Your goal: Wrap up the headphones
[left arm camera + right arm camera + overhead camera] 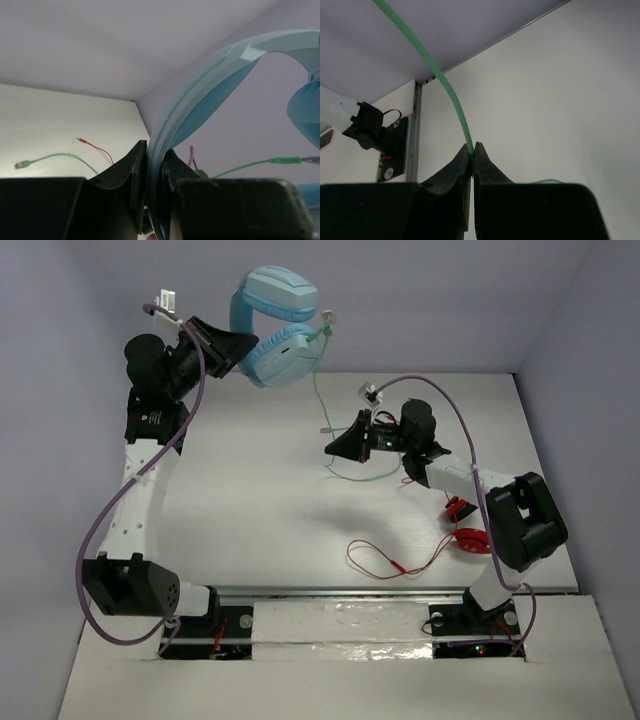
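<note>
The white table (260, 500) is filling most of the top view, and no box or tray is showing on it. The light blue headphones (285, 352) are hanging in the air at the upper centre of the frame, clear of the table. The left gripper (242, 346) is reaching in from the upper left, its fingers pinching the pale headband edge-on in the left wrist view (154, 150). The right gripper (336, 448) is sitting lower, at centre right, its fingers pressed together on the green cable (445, 82) where the right wrist view shows them meeting (472, 147). The small red headphones (470, 538) are lying at the lower right with their red cable (390, 562) trailing leftward, well apart from the work. The green cable (318, 405) is running almost straight down the frame from the cup to the right fingers, so the headphones are lying up and left of them. The slack beyond is curling on the table beside that gripper, making the right arm the nearer one for winding.
</note>
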